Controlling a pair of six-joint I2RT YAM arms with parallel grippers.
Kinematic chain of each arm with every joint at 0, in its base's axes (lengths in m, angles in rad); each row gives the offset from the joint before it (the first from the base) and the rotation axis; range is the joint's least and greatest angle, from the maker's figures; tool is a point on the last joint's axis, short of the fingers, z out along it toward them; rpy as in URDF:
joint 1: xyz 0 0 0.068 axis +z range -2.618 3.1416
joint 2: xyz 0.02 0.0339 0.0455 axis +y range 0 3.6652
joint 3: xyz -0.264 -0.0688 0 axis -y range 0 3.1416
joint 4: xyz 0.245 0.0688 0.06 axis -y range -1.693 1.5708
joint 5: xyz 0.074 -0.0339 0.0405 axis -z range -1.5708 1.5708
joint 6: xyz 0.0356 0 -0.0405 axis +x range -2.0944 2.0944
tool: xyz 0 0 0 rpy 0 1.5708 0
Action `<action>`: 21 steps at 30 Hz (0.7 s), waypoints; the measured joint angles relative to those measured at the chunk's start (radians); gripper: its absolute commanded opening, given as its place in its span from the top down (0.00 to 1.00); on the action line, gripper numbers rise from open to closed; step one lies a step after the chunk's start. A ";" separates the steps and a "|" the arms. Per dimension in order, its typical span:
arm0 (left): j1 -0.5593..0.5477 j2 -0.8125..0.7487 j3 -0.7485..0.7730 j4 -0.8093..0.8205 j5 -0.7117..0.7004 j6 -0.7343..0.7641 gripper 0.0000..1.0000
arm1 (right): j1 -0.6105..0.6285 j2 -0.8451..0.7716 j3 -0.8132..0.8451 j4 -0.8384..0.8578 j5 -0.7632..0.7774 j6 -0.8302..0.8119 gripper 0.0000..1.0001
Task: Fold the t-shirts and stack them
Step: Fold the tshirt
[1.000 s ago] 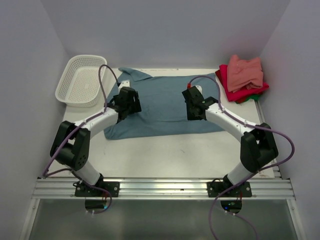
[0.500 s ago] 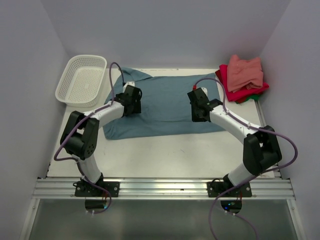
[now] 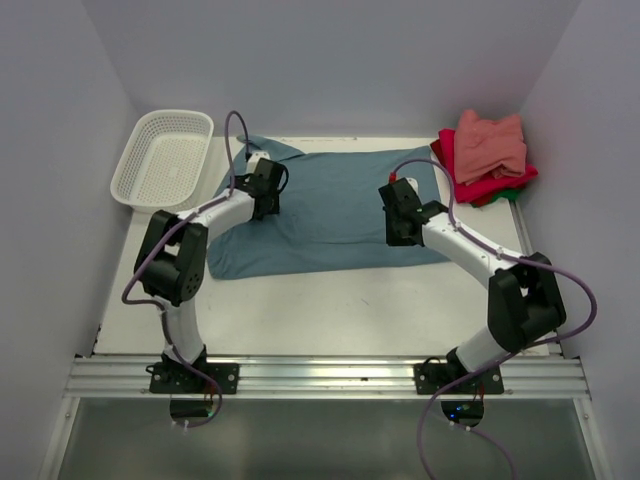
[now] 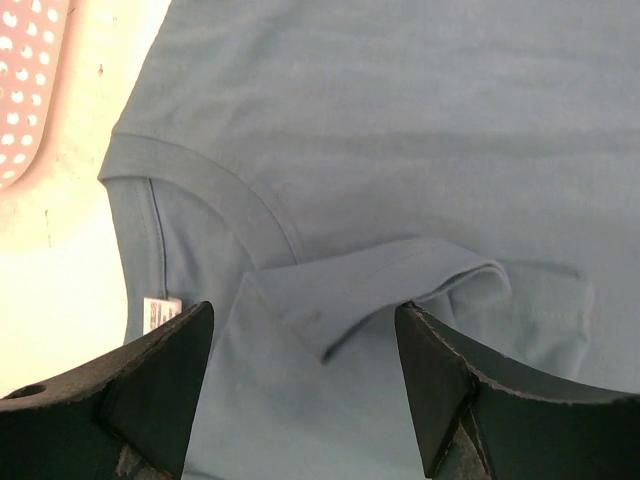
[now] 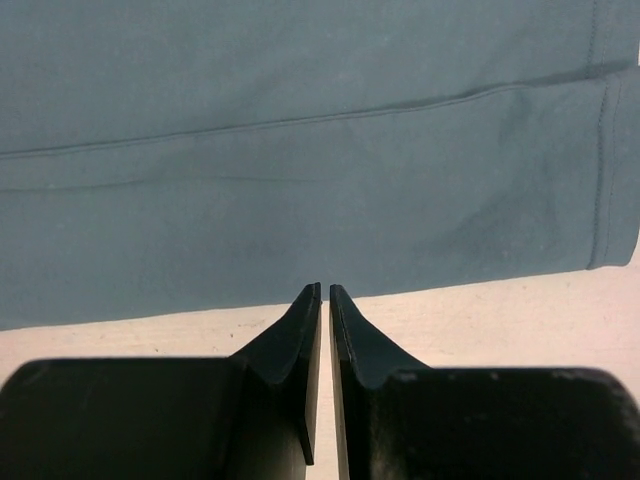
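Observation:
The large teal-blue t-shirt (image 3: 330,210) lies spread flat across the middle of the table. My left gripper (image 3: 266,188) is open just above its collar end. In the left wrist view the open gripper (image 4: 305,345) straddles a turned-up fold of fabric (image 4: 370,290), beside the collar (image 4: 200,185) and a white label (image 4: 160,312). My right gripper (image 3: 401,214) hovers over the shirt's right part. In the right wrist view it (image 5: 325,292) is shut and empty at the shirt's edge (image 5: 300,220). Folded salmon-pink (image 3: 490,143), red (image 3: 478,186) and green (image 3: 508,195) shirts are stacked at the back right.
A white mesh basket (image 3: 163,160) stands at the back left; its rim shows in the left wrist view (image 4: 25,80). Bare table (image 3: 340,300) lies in front of the shirt. Grey walls close in the left, right and back sides.
My left gripper has moved farther back and left along the shirt to its collar. My right gripper has shifted slightly to the right. The shirt and the stack have not moved.

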 measured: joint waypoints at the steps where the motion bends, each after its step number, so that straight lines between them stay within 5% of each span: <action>1: 0.005 0.021 0.019 -0.001 -0.003 0.000 0.24 | -0.001 -0.003 -0.003 0.002 0.000 0.000 0.89; 14: 0.138 0.172 0.109 0.000 0.010 -0.008 0.28 | -0.037 -0.061 -0.039 0.003 0.004 -0.007 0.91; 21: 0.118 0.002 -0.014 0.058 0.110 0.004 0.30 | -0.037 -0.061 -0.054 0.003 0.004 -0.007 0.92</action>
